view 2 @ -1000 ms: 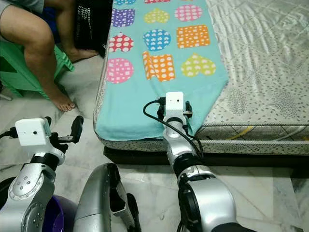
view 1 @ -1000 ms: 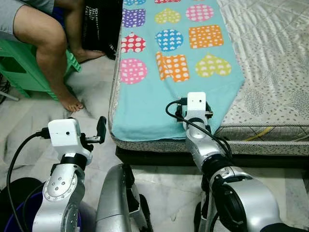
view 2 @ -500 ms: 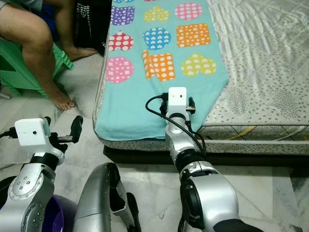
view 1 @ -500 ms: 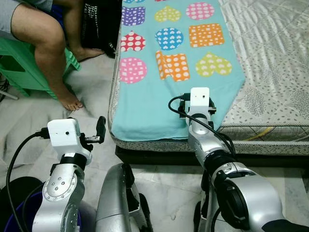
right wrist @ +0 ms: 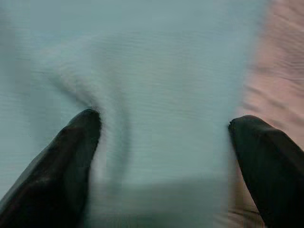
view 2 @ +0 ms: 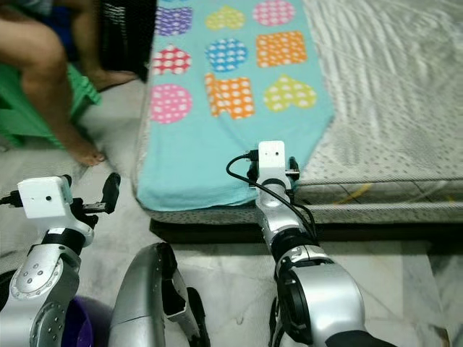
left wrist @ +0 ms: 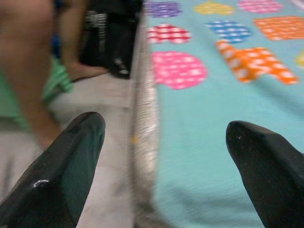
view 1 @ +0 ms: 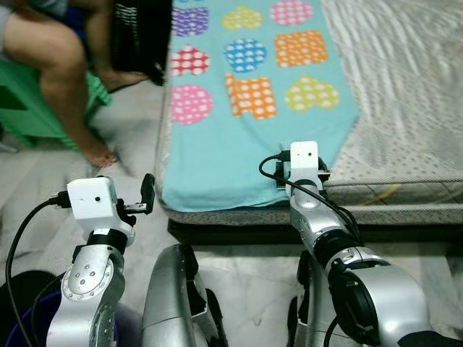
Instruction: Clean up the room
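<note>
Fingers spread, our right gripper (right wrist: 161, 156) presses the teal blanket (view 1: 239, 155) at centre frame; our left gripper (left wrist: 161, 156), lower left, gapes too.

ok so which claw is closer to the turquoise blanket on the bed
Right. The right claw is down on the turquoise blanket near its front edge, fingers spread open. The left claw hangs open over the floor, just off the bed's corner.

Turquoise blanket (view 1: 239, 137) printed with dotted hearts, circles and squares in pink, orange, blue and yellow, spread flat lengthwise along the left side of the mattress (view 1: 412, 87), near end draped over the mattress's front edge, slightly rumpled
</note>
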Tool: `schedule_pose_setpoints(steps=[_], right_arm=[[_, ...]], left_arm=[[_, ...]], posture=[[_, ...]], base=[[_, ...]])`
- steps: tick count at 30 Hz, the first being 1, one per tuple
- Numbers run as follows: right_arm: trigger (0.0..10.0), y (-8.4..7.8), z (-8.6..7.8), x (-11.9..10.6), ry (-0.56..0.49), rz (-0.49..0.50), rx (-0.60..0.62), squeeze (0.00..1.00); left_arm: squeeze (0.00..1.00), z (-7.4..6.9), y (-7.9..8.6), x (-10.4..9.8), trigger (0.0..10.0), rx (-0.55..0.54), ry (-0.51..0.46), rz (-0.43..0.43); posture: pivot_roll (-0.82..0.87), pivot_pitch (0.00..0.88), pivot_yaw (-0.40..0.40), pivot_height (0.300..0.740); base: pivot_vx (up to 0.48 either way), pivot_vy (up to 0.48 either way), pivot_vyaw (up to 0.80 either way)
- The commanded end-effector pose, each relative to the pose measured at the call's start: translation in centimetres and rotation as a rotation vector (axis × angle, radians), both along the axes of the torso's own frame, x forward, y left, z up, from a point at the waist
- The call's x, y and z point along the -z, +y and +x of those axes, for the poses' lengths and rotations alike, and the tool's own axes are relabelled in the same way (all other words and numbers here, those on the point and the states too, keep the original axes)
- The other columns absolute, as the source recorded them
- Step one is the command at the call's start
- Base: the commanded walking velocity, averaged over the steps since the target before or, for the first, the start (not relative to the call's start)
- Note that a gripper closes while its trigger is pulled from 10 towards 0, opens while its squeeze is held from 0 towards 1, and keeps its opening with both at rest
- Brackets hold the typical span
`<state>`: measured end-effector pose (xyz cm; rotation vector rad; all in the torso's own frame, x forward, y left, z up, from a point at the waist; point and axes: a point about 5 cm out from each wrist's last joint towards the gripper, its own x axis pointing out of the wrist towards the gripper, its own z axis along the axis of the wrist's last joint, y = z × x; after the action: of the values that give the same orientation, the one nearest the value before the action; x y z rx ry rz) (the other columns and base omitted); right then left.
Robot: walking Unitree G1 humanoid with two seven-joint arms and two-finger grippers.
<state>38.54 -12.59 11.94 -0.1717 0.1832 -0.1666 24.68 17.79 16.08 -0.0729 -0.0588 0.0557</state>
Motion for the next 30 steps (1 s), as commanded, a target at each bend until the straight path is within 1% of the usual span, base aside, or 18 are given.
schedule_pose_setpoints(steps=[1,7,11,12,13,14,15,21,23,29,30], right_arm=[[10.0,0.0,-0.5,1.1,0.036,0.007,-0.004,0.0],[10.0,-0.4,-0.7,1.5,0.043,-0.001,-0.008,0.0],[10.0,-0.4,-0.7,1.5,0.037,0.001,-0.015,0.0],[9.5,-0.4,-0.7,1.5,0.038,0.006,-0.014,0.0],[7.4,-0.4,-0.7,1.6,0.038,0.009,-0.014,0.0],[0.4,-0.4,-0.7,1.6,0.037,0.015,-0.011,0.0],[0.0,-0.4,-0.8,1.6,0.036,0.023,-0.007,0.0],[0.0,-0.7,-0.6,1.2,0.012,0.023,0.018,0.0],[0.0,-1.0,-0.6,1.1,-0.001,0.029,0.041,0.0],[0.0,-1.8,-0.5,0.8,-0.017,0.073,0.085,0.0],[0.0,-2.2,-0.6,0.9,-0.013,0.101,0.109,0.0]], left_arm=[[0.0,-0.2,0.3,0.3,10.0,-0.018,0.016,0.01],[0.0,-0.1,0.4,0.3,10.0,-0.02,0.015,0.01],[0.0,-0.1,0.3,0.3,10.0,-0.02,0.014,0.009],[0.0,-0.1,0.3,0.3,10.0,-0.019,0.014,0.008],[0.0,-0.1,0.3,0.3,10.0,-0.019,0.013,0.008],[0.0,-0.1,0.3,0.3,10.0,-0.019,0.013,0.009],[0.0,0.0,0.4,0.3,10.0,-0.02,0.012,0.009],[0.0,0.0,0.6,0.3,10.0,-0.026,0.012,0.012],[0.0,-0.1,0.6,0.3,10.0,-0.028,0.012,0.011],[0.0,-0.1,0.7,0.3,10.0,-0.033,0.011,0.007],[0.0,-0.1,0.6,0.3,10.0,-0.033,0.011,0.006]], posture=[[0.08,0.282,0.114,0.547],[0.07,0.279,0.114,0.547],[0.07,0.279,0.114,0.547],[0.07,0.279,0.114,0.547],[0.07,0.279,0.114,0.547],[0.07,0.279,0.114,0.547],[0.07,0.279,0.114,0.547],[0.07,0.272,0.115,0.547],[0.07,0.272,0.115,0.547],[0.07,0.272,0.115,0.547],[0.07,0.271,0.112,0.547]], base=[[0.0,0.0,0.0],[0.0,0.0,0.0],[0.0,0.0,0.0],[0.0,0.0,0.0],[0.0,0.0,0.0],[0.0,0.0,0.0],[0.0,0.0,0.0],[0.0,0.0,0.0],[0.0,0.0,0.0],[0.0,0.0,0.0],[0.0,0.0,0.0]])
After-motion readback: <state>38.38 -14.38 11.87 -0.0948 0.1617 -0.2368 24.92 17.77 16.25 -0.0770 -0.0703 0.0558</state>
